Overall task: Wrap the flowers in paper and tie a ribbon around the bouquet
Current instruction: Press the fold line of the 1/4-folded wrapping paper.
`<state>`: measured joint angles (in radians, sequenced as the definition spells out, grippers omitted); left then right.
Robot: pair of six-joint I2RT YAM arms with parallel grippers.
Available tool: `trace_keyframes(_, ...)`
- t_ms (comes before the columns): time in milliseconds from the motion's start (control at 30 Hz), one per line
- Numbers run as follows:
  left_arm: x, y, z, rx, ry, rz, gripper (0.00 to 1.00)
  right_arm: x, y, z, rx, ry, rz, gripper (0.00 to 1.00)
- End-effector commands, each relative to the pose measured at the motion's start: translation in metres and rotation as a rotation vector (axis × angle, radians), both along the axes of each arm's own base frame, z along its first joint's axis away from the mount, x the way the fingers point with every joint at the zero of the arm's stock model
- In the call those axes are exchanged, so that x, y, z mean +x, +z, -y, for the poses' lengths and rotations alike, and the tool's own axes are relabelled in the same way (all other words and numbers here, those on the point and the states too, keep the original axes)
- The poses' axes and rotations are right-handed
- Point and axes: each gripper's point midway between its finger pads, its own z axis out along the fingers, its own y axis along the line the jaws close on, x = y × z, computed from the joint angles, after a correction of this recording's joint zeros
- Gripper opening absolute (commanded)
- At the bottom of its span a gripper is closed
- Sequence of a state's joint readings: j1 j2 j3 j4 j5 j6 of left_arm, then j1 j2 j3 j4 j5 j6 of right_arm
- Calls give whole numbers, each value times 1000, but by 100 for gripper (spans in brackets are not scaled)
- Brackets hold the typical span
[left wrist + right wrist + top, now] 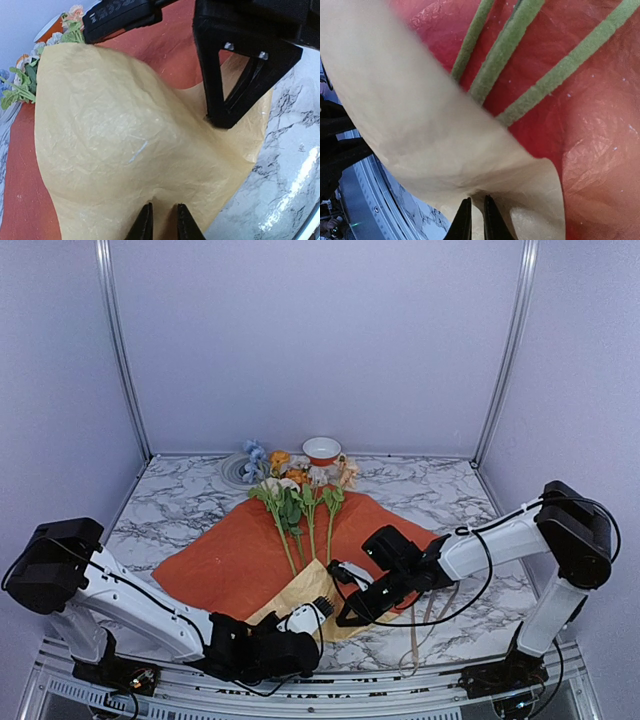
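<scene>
Currently your left pincer [164,225] is closing on the near edge of the paper [125,150], whose tan-yellow flap is lifted and folded over the orange face, and your right pincer [476,220] is nipped onto the same flap just beside it. Flowers [290,505] lie on the orange sheet in the middle of the desk [180,510], stalks running under the flap and heads toward the far wall (a bowl [322,449] sits just behind them). Ribbon [413,640] trails on the desk right of the paper, below your right arm.

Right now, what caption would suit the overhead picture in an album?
Left gripper closes in as right gripper pinches the paper at its near corner, tan underside folded toward the flowers.
</scene>
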<state>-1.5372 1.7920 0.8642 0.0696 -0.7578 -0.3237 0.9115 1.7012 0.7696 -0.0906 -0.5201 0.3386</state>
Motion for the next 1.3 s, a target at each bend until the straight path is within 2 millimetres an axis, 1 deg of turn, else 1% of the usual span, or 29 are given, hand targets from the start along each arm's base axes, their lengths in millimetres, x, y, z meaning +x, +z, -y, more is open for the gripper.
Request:
trace_keyframes(0, 9, -14, -37, 25, 126, -59, 16, 5, -6, 10, -43, -45, -19, 10)
trace_keyframes(100, 1, -39, -65, 76, 193, -182, 12, -2, -13, 18, -68, -37, -41, 10)
trace_keyframes(200, -18, -60, -85, 92, 240, -324, 10, -8, -22, 29, -115, -36, -51, 10)
trace_keyframes(233, -23, -63, -88, 78, 259, -364, 10, -9, -24, 31, -129, -35, -54, 10)
trace_keyframes(267, -27, -70, -100, 85, 283, -393, 10, -10, -26, 34, -140, -37, -56, 10)
trace_keyframes(300, -30, -74, -108, 77, 311, -420, 10, -11, -28, 37, -151, -39, -58, 10)
trace_keyframes(400, -37, -79, -127, 50, 373, -468, 9, -11, -28, 40, -166, -46, -55, 10)
trace_keyframes(500, -36, -77, -145, 24, 442, -473, 10, -11, -26, 43, -179, -47, -51, 10)
trace_keyframes(600, -32, -66, -163, 16, 490, -441, 10, -11, -26, 45, -187, -51, -43, 10)
trace_keyframes(700, -23, -49, -177, 6, 530, -379, 11, -12, -27, 46, -188, -52, -52, 10)
trace_keyframes(767, -16, -32, -185, -4, 563, -326, 12, -13, -27, 46, -193, -49, -51, 10)
trace_keyframes(833, -9, -12, -184, -29, 559, -283, 12, -12, -27, 48, -200, -49, -48, 10)
trace_keyframes(933, 2, 22, -173, -116, 531, -212, 12, -12, -26, 45, -195, -44, -48, 10)
trace_keyframes(1000, 10, 44, -162, -159, 508, -157, 9, -11, -24, 44, -190, -46, -46, 10)
trace_keyframes(1033, 14, 57, -152, -173, 482, -123, 8, -11, -24, 44, -190, -47, -44, 10)
trace_keyframes(1067, 18, 75, -136, -191, 448, -85, 8, -10, -23, 43, -188, -47, -43, 10)
trace_keyframes(1100, 20, 88, -120, -185, 403, -51, 8, -10, -22, 43, -189, -47, -42, 10)
trace_keyframes(1133, 20, 99, -102, -186, 356, -25, 8, -9, -22, 43, -190, -51, -41, 10)
trace_keyframes(1167, 17, 105, -82, -171, 298, -9, 8, -9, -21, 43, -189, -55, -39, 10)
trace_keyframes(1200, 14, 108, -61, -172, 238, -14, 9, -8, -20, 42, -185, -58, -38, 10)
trace_keyframes(1233, 10, 107, -39, -151, 156, -13, 11, -8, -19, 41, -180, -65, -37, 10)
trace_keyframes(1267, 6, 101, -20, -146, 91, -31, 14, -6, -18, 41, -178, -70, -33, 10)
